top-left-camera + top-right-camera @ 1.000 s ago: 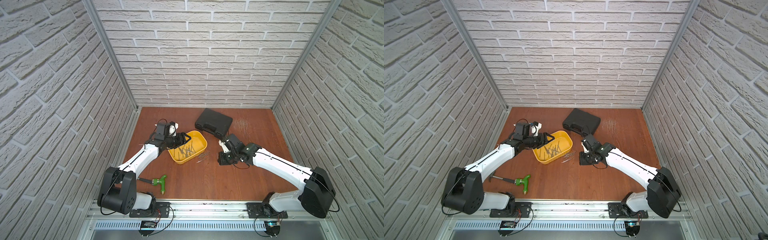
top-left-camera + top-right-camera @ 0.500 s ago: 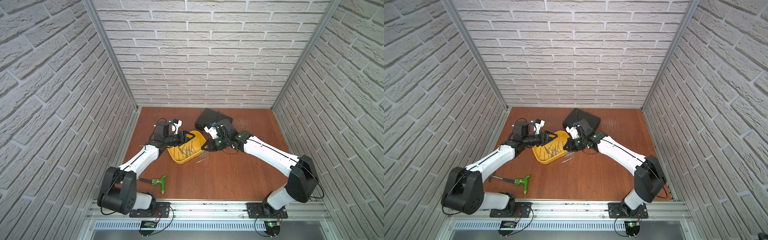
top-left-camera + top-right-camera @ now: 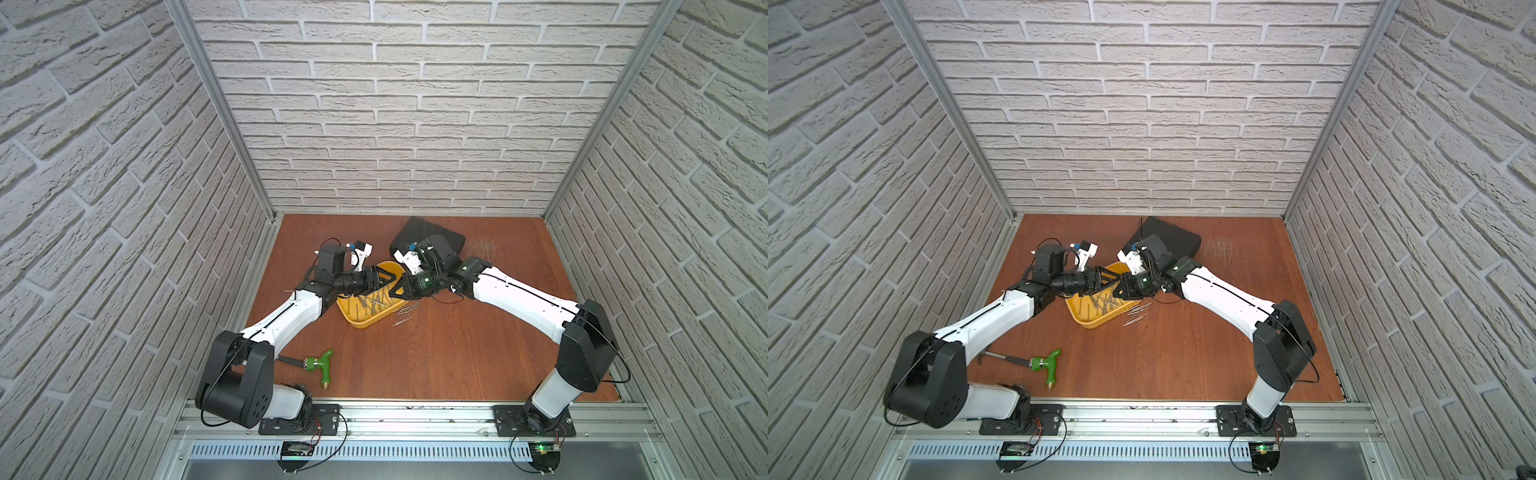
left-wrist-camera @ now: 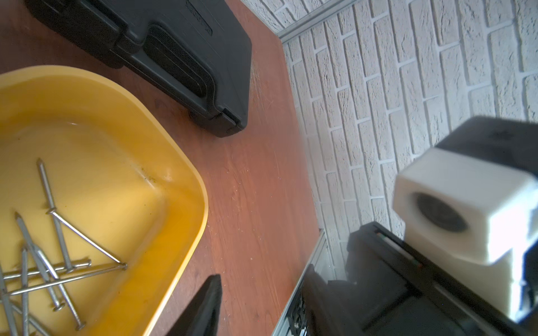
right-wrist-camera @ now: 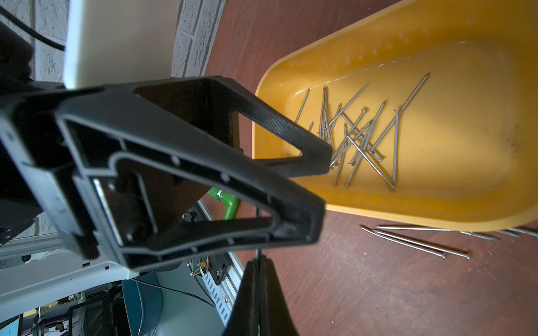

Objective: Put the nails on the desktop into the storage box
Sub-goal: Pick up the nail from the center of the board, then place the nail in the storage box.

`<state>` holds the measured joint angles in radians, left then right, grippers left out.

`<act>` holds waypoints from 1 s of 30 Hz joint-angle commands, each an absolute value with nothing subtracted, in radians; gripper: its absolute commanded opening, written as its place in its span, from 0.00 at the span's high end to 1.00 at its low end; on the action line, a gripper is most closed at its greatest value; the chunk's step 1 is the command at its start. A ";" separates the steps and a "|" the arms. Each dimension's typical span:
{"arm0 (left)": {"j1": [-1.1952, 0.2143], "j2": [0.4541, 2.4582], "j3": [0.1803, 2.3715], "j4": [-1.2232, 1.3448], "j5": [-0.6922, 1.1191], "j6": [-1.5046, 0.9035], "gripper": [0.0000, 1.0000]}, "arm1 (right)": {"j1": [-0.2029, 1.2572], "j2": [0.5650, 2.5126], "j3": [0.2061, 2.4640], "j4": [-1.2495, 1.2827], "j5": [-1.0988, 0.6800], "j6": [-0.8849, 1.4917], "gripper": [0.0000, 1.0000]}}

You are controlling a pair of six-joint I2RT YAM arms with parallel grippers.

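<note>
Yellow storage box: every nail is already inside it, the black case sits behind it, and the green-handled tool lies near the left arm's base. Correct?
Not every nail. Most nails are inside the yellow storage box, but the right wrist view shows a few loose nails on the desktop beside it. The black case and green-handled tool are as stated.

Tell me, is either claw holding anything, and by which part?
The right gripper pinches a thin nail, only its end showing; the left gripper holds nothing.
</note>
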<state>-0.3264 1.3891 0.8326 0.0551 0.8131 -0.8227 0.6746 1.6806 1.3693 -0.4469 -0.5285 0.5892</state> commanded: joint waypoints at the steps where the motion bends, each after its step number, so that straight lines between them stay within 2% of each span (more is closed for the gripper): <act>1: -0.334 1.402 0.841 0.091 0.836 -0.819 0.53 | 0.681 1.689 1.409 -0.422 -0.542 0.574 0.98; 7: -0.333 1.402 0.844 0.074 0.834 -0.817 0.76 | 0.686 1.707 1.419 -0.427 -0.537 0.569 0.98; 10: -0.335 1.407 0.849 0.064 0.837 -0.817 1.00 | 0.687 1.714 1.420 -0.435 -0.530 0.566 0.98; 12: -0.335 1.416 0.854 0.056 0.843 -0.817 1.00 | 0.687 1.719 1.426 -0.449 -0.517 0.555 0.98; 13: -0.335 1.419 0.857 0.052 0.845 -0.818 1.00 | 0.689 1.724 1.431 -0.461 -0.510 0.549 0.95; 16: -0.332 1.418 0.864 0.002 0.815 -0.799 1.00 | 0.687 1.728 1.451 -0.500 -0.479 0.528 0.73; 19: -0.324 1.418 0.887 -0.118 0.732 -0.740 1.00 | 0.684 1.711 1.472 -0.572 -0.408 0.494 0.62; 23: -0.290 1.451 0.907 -0.254 0.533 -0.690 1.00 | 0.665 1.673 1.458 -0.641 -0.328 0.475 0.60; 30: -0.293 1.592 0.949 -0.234 0.343 -0.668 1.00 | 0.666 1.632 1.383 -0.664 -0.289 0.476 0.60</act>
